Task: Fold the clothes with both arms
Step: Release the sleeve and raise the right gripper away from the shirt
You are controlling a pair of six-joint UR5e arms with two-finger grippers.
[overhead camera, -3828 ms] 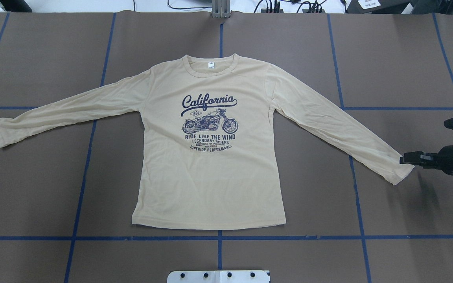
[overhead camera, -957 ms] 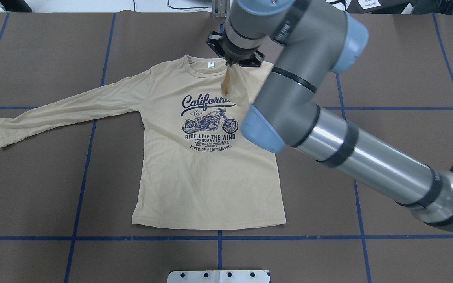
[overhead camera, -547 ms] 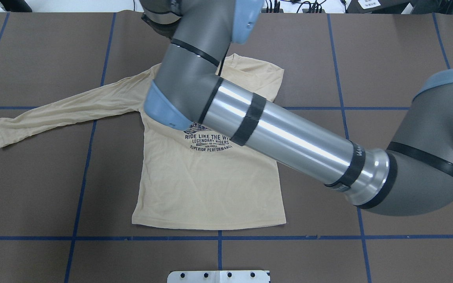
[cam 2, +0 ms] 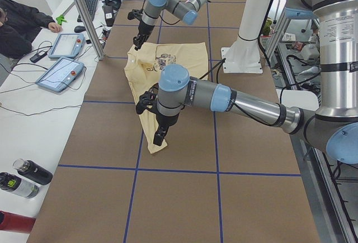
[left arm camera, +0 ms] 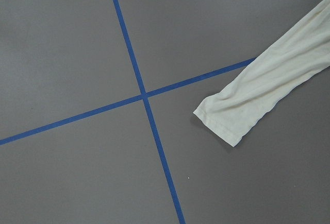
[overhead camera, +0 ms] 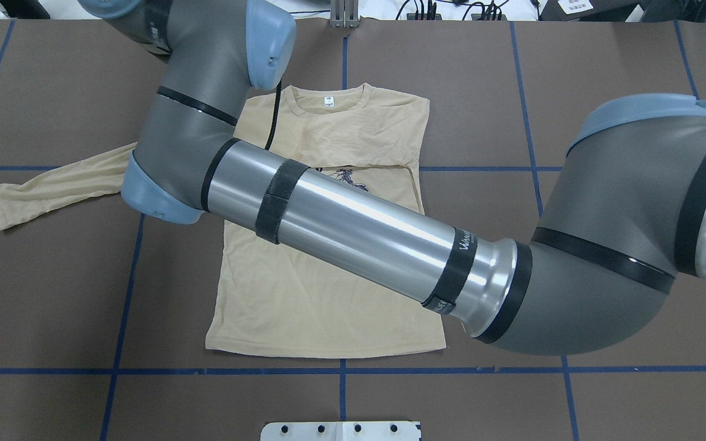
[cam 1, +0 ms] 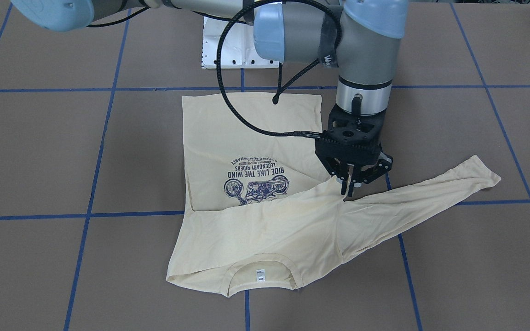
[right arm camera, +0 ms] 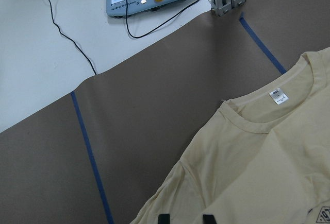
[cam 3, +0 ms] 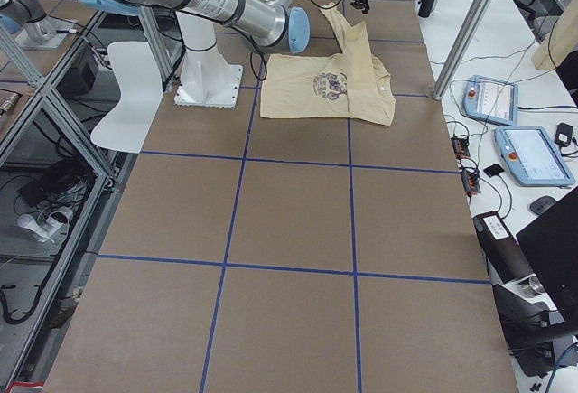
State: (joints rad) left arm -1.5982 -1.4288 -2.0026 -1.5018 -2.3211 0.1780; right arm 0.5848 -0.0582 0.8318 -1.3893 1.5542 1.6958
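Across the chest of the cream T-shirt, which lies flat and face up in the middle of the brown table, the right sleeve is laid over, its cuff ending by the left shoulder, directly under the right gripper. That gripper's fingertips show a narrow gap with cloth beneath: just starting to open, I judge, the cuff still between them. What remains is the left sleeve, and the next move turns on how it lies. Its long axis runs from the shoulder out toward the robot's left, well away from the body of the shirt, with the left cuff flat on the table at the far end. The left gripper hangs above that end — plainly the nearer of the two — but it shows only in the side view, so whether its jaws are open I cannot tell.
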